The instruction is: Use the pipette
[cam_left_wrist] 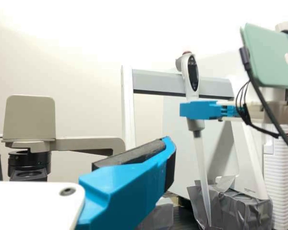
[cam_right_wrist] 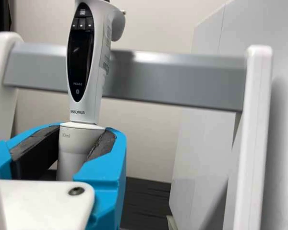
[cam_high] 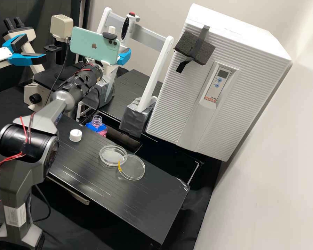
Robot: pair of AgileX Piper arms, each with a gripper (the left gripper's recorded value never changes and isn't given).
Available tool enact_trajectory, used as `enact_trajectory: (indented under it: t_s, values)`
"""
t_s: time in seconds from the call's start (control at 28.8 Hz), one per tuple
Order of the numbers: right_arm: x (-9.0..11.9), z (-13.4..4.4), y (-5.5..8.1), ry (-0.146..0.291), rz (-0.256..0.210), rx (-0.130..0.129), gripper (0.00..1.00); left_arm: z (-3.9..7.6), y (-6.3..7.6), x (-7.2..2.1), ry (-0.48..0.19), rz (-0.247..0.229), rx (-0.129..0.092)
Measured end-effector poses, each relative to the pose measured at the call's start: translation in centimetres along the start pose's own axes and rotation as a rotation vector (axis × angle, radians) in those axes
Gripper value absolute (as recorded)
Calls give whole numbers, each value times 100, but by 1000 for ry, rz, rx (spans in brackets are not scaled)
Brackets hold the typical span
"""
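- pipette (cam_high: 126, 27): lower body hidden behind mounted phone (cam_high: 95, 44).
- right wrist view: pipette shaft disappears between right gripper (cam_right_wrist: 69, 151) fingers.
- microscope (cam_high: 33, 97): partly hidden behind an arm.

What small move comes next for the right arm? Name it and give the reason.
Probably swing the white electronic pipette away from the grey rack bar toward the uncapped bottle of pink liquid. The right gripper clamps its lower barrel with blue fingers, and a long clear tip is fitted.
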Motion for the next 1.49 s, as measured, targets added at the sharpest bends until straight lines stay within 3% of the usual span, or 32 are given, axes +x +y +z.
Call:
enact_trajectory:
  t_s: [0.14, 0.35, 0.52, 0.69, 0.9, 1.01, 1.18, 1.25, 1.49]
  values:
    - [-50, -53, 72, 15, 31, 3, 0, -11, -28, 8, 3, -9, -2]
    - [-249, -22, 110, 15, 126, 7, 0, -10, -101, 22, 1, -32, -10]
    - [-469, 26, 29, 16, 156, 42, 0, 44, -257, 29, -18, -82, -29]
    - [-682, 95, -105, 15, 166, 55, 0, 158, -496, 20, -56, -162, -48]
    - [-821, 168, -256, 11, 179, 40, 0, 266, -769, -37, -96, -255, -10]
    - [-873, 187, -319, 14, 190, 34, 0, 293, -858, -69, -104, -286, -1]
    - [-905, 205, -397, 20, 220, 22, 0, 299, -987, -130, -85, -331, -17]
    - [-901, 224, -440, 17, 224, 23, 0, 298, -1030, -156, -80, -347, -9]
    - [-855, 342, -656, -15, 173, 6, 0, 319, -1192, -228, -85, -407, 5]
